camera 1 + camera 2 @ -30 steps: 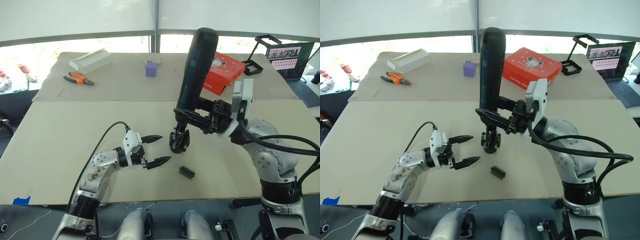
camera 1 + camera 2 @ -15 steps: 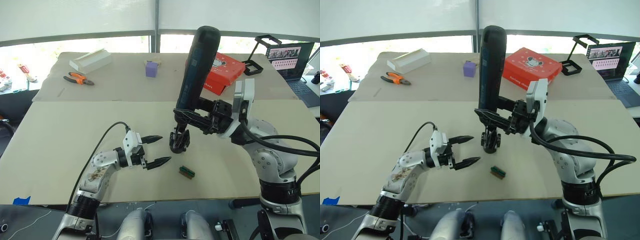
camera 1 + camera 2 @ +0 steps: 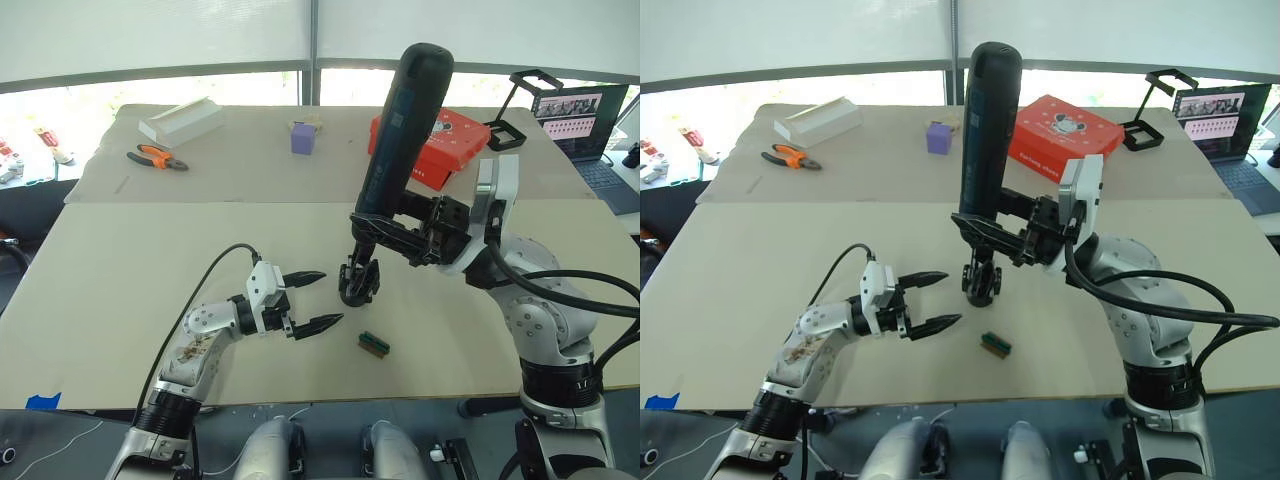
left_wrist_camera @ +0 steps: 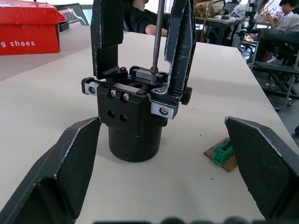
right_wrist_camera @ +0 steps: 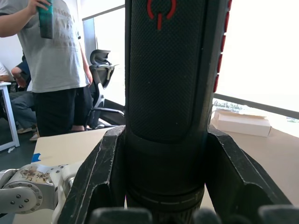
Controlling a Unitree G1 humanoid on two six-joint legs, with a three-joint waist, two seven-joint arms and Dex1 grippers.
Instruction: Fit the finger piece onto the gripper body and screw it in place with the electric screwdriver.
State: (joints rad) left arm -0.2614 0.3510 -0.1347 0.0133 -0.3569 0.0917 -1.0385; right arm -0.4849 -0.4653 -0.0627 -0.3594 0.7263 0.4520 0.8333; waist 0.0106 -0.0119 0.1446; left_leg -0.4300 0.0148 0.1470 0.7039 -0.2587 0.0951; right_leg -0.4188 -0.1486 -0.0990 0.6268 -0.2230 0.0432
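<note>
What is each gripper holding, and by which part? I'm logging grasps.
The right gripper clamps the electric screwdriver low on its barrel. The left gripper is open, holding nothing.

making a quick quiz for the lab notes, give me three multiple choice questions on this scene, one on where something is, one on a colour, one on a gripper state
1. Where is the small green-and-brown block?
A. On the table, on the right gripper's side of the gripper body
B. On top of the red box
C. Between the left gripper's fingers

2. What colour are the pliers' handles?
A. Blue
B. Orange
C. White

3. What state is the left gripper in?
A. Shut on the finger piece
B. Open, holding nothing
C. Shut on the screwdriver

Answers:
1 A, it lies on the table just beside the gripper body.
2 B, the handles are orange.
3 B, its fingers are spread with nothing between them; the right gripper holds the electric screwdriver.
</note>
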